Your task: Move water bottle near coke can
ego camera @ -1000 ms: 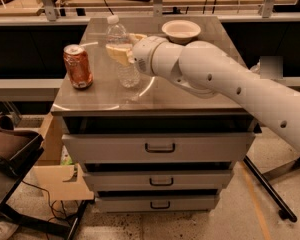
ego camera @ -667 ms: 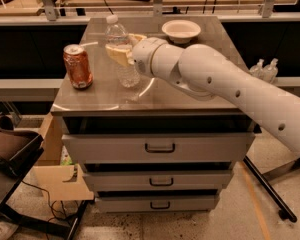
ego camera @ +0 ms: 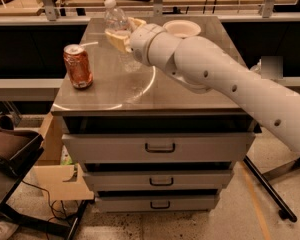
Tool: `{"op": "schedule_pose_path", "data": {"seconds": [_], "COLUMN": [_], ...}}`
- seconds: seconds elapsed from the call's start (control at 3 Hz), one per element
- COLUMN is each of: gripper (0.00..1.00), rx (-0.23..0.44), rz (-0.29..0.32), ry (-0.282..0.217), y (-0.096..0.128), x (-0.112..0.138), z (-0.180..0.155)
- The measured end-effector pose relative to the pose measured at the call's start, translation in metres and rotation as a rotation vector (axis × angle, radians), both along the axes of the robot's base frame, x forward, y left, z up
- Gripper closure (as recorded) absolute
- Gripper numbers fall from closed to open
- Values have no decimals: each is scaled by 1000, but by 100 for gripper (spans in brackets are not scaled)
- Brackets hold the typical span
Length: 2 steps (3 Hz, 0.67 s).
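Note:
The water bottle (ego camera: 117, 23), clear with a white cap, is at the back left of the cabinet top (ego camera: 190, 91), tilted a little. My gripper (ego camera: 121, 37) is shut on the bottle's middle, with pale fingers on either side of it. My white arm reaches in from the right. The bottle's lower part shows below the gripper, and I cannot tell whether it touches the top. The coke can (ego camera: 78, 66), red-orange with a silver top, stands upright near the front left, a short way left of the bottle and nearer the camera.
A white bowl (ego camera: 181, 28) sits at the back of the cabinet top, right of the gripper. The cabinet has three drawers (ego camera: 160, 147) below. A cardboard box (ego camera: 55, 176) and a dark chair (ego camera: 10, 146) stand at the lower left. Shelving runs behind.
The gripper and the water bottle have moved upward in the view. The can and bowl have not moved.

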<state>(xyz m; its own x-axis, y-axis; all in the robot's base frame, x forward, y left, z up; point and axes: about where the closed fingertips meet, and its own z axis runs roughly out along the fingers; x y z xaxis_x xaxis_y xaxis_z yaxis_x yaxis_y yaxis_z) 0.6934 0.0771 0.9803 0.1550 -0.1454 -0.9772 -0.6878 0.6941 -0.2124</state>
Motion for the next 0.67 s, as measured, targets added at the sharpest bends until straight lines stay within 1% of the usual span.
{"op": "schedule_pose_path", "data": {"seconds": [0.33, 0.67], "gripper": [100, 100], "rx": [10, 41], "rz": [-26, -49], "ry": [-41, -32], "y": [-1, -3], "x": [6, 8], "z": [19, 21]}}
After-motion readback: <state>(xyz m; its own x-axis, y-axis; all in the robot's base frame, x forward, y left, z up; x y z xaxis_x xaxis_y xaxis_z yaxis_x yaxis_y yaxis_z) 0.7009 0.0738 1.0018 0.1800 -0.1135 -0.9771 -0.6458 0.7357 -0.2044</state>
